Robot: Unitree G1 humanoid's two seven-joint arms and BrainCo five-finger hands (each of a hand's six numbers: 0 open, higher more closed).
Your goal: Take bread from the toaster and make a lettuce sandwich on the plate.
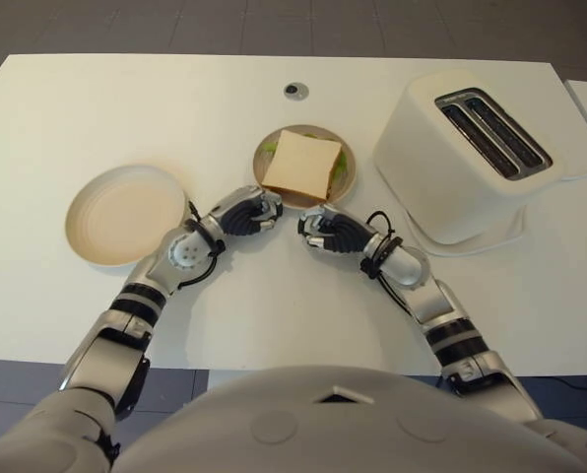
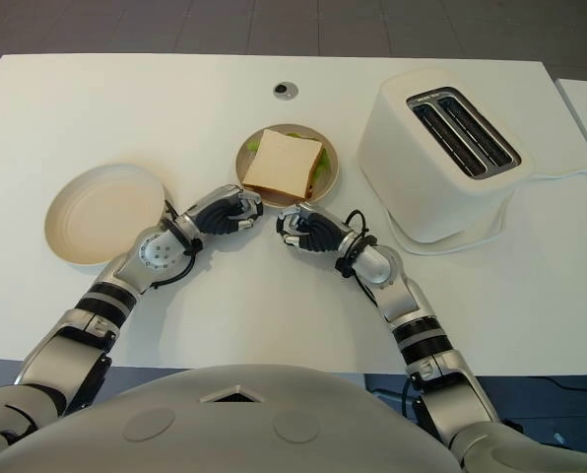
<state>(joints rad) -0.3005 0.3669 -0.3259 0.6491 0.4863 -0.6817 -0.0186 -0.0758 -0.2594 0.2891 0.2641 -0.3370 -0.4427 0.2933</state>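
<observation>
A slice of bread [image 1: 301, 165] lies on top of green lettuce [image 1: 341, 164] on the small plate [image 1: 271, 193] at the table's middle. The white toaster [image 1: 466, 158] stands to the plate's right, its two slots dark, with no bread showing in them. My left hand [image 1: 246, 212] is moving just over the table just in front of the plate's near-left rim, fingers curled, holding nothing. My right hand [image 1: 331, 230] is moving just in front of the plate's near-right rim, fingers curled too, also holding nothing. The two hands face each other a short gap apart.
A wide cream bowl [image 1: 124, 213] sits on the table to the left of my left hand. A small round grommet [image 1: 295, 91] is set in the table behind the plate. The toaster's white cord [image 1: 581, 175] runs off to the right.
</observation>
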